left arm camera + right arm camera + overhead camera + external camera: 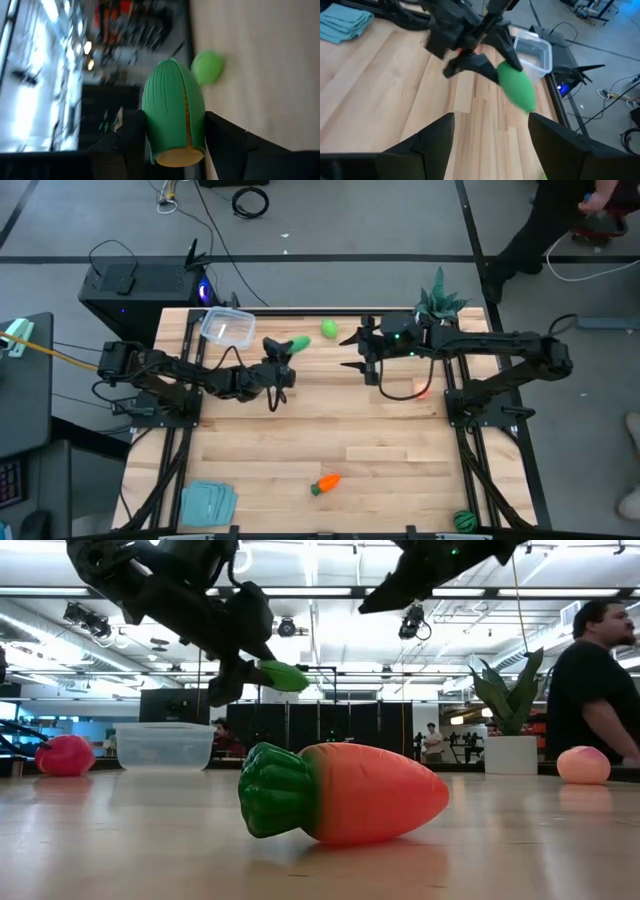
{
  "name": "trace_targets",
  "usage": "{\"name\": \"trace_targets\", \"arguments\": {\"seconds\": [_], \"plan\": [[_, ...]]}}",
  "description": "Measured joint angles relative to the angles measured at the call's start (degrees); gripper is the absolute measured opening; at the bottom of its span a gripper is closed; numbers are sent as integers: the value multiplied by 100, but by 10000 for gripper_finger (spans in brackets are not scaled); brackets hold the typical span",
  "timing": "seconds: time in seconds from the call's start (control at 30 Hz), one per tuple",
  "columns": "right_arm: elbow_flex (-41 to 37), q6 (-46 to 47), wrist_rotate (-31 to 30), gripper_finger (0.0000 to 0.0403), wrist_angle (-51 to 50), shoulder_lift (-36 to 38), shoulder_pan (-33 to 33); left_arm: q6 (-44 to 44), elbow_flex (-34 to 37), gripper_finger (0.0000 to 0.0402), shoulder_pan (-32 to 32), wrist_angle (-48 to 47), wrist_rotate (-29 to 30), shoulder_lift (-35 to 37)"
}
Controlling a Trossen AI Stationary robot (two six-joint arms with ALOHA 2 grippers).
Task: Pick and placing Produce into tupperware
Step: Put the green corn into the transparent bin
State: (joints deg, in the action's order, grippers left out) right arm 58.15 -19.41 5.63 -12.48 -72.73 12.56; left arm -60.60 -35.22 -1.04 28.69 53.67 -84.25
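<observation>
My left gripper (277, 360) is above the table's middle left, shut on the green oblong (292, 344). The clear tupperware (228, 328) stands on its base near the far left corner, beyond the gripper. A light green ball (329, 329) lies by the far edge. My right gripper (364, 363) hovers open right of centre and looks at the oblong (517, 90). A red piece (420, 388) lies under the right arm. The orange carrot (325, 483) lies on its side near the near edge, and the dark green striped ball (463, 520) is at the near right corner. My left gripper (172, 125) pinches the green oblong between its two fingers (134, 142) at its blunt, pale-cut end (172, 150). The oblong lies along the fingers, with its pointed tip (170, 65) sticking out past them. The oblong (281, 675) is lifted clear of the table.
A spiky potted plant (437, 302) stands at the far right corner. A pale-blue square piece (208, 502) lies at the near left corner. In the low view a person (600, 690) stands beyond the table on the right. Bare wood lies in the table's middle.
</observation>
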Motion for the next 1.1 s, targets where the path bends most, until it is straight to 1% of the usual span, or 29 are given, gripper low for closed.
{"name": "trace_targets", "arguments": {"seconds": [0.13, 0.37, 0.47, 0.57, 0.67, 0.7, 0.73, 0.87, 1.1], "plan": [[-2, 80, 0, 261, -219, 151, 0, 37, -1, 182, -165, 163, 756, 50], [-4, 187, -2, 261, -420, 192, 0, 589, -2, 182, -673, 140, 1575, 362], [-4, 190, -2, 261, -492, 190, 0, 787, -2, 182, -857, 164, 2055, 613], [-4, 189, 0, 261, -485, 190, 0, 942, -4, 182, -974, 180, 2637, 866], [-4, 189, -1, 261, -483, 190, 0, 1051, -3, 183, -1045, 174, 3460, 1113], [-4, 189, 0, 261, -480, 188, 0, 1076, -4, 184, -1047, 180, 3630, 1174], [-4, 187, 0, 261, -480, 188, 0, 1131, -4, 184, -1047, 158, 3640, 1225], [-4, 189, 0, 261, -476, 188, 0, 1820, -26, 181, -1037, 191, 3637, 1363], [-4, 189, 0, 261, -475, 188, 0, 3258, -15, 182, -1028, 78, 3634, 1342]]}}
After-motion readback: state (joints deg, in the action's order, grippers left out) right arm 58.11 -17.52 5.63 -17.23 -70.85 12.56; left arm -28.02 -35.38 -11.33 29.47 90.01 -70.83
